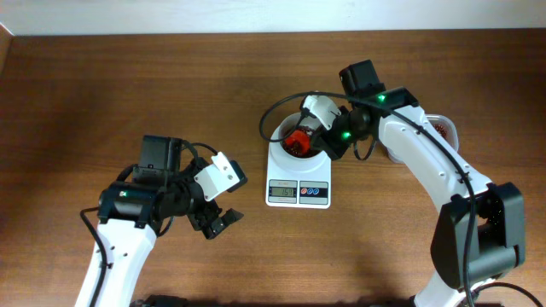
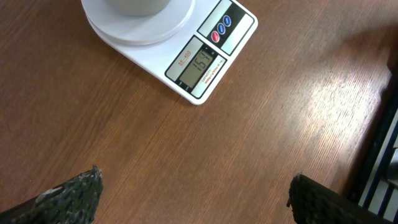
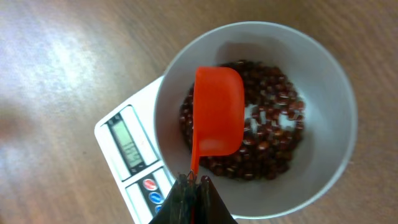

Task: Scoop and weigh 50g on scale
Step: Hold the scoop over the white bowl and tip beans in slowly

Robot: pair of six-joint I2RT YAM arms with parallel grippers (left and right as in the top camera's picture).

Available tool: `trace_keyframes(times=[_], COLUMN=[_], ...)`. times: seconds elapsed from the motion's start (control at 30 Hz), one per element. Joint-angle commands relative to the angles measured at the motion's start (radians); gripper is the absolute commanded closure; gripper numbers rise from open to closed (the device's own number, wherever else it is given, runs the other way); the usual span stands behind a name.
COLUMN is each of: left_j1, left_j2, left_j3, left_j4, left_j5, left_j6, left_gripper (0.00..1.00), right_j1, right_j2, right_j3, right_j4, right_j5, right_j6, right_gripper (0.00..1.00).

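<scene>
1. Over the bowl (image 3: 323, 81), the right hand (image 3: 193, 186) is clamped tight on the thin handle of an orange scoop (image 3: 217, 112), its two fingers pressed together around it.
2. The scoop's cup hangs inside the bowl's rim, just above a layer of red-brown beans (image 3: 273, 130) that covers the bottom.
3. The white bowl sits on the scale (image 1: 299, 183), which stands near the middle of the desk (image 1: 128, 85), its grey display (image 2: 199, 63) and its red and blue buttons (image 2: 221, 28) turned toward the near edge.
4. Behind the right arm, toward the desk's right edge, a clear tub (image 1: 442, 128) of beans is partly hidden.
5. Left of the scale and well apart from it, the left hand (image 2: 196, 199) hovers over bare wood, its fingers (image 2: 68, 196) spread wide and holding nothing.
</scene>
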Motion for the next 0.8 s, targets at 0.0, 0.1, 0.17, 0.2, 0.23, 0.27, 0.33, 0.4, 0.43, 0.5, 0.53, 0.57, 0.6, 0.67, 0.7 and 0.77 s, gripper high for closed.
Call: trace_keyframes(times=[0.0, 0.1, 0.17, 0.2, 0.23, 0.27, 0.33, 0.4, 0.43, 0.5, 0.53, 0.57, 0.6, 0.67, 0.7, 0.77], left_j1=[0.005, 0.005, 0.005, 0.005, 0.005, 0.005, 0.005, 0.005, 0.005, 0.005, 0.005, 0.005, 0.005, 0.005, 0.005, 0.005], left_j2=[0.0, 0.0, 0.0, 0.0, 0.0, 0.0, 0.0, 0.0, 0.0, 0.0, 0.0, 0.0, 0.0, 0.0, 0.0, 0.0], left_j3=[-0.004, -0.004, -0.004, -0.004, -0.004, -0.004, -0.004, -0.004, -0.004, -0.004, -0.004, -0.004, -0.004, -0.004, -0.004, -0.004], left_j4=[-0.001, -0.001, -0.001, -0.001, -0.001, -0.001, -0.001, -0.001, -0.001, -0.001, -0.001, -0.001, -0.001, -0.001, -0.001, -0.001], left_j5=[0.017, 0.017, 0.017, 0.017, 0.017, 0.017, 0.017, 0.017, 0.018, 0.017, 0.017, 0.017, 0.017, 0.017, 0.017, 0.017], left_j6=[0.016, 0.016, 0.016, 0.016, 0.016, 0.016, 0.016, 0.016, 0.016, 0.016, 0.016, 0.016, 0.016, 0.016, 0.016, 0.016], left_gripper=[0.01, 0.01, 0.01, 0.01, 0.01, 0.01, 0.01, 0.01, 0.01, 0.01, 0.01, 0.01, 0.01, 0.01, 0.01, 0.01], right_j1=[0.004, 0.0, -0.018, -0.031, -0.046, -0.059, -0.096, -0.135, -0.146, -0.17, -0.171, -0.169, -0.17, -0.171, -0.171, -0.155], right_j2=[0.013, 0.013, 0.013, 0.009, 0.005, 0.003, 0.003, 0.003, 0.003, 0.002, 0.002, 0.002, 0.001, -0.012, -0.014, -0.018], right_j3=[0.01, 0.01, 0.011, 0.013, 0.019, 0.026, 0.045, 0.045, 0.045, 0.045, 0.045, 0.045, 0.045, 0.045, 0.045, 0.047], right_j4=[-0.001, -0.002, -0.002, -0.002, -0.003, -0.005, -0.025, -0.028, -0.029, -0.029, -0.029, -0.029, -0.032, -0.048, -0.055, -0.06], right_j5=[-0.058, -0.058, -0.058, -0.065, -0.085, -0.123, -0.209, -0.279, -0.298, -0.313, -0.312, -0.298, -0.271, -0.346, -0.387, -0.125], right_j6=[0.072, 0.113, 0.12, 0.12, 0.12, 0.12, 0.12, 0.12, 0.12, 0.12, 0.119, 0.119, 0.119, 0.086, 0.003, -0.017], right_gripper=[0.96, 0.96, 0.96, 0.96, 0.96, 0.96, 0.96, 0.96, 0.96, 0.96, 0.96, 0.96, 0.96, 0.96, 0.96, 0.96])
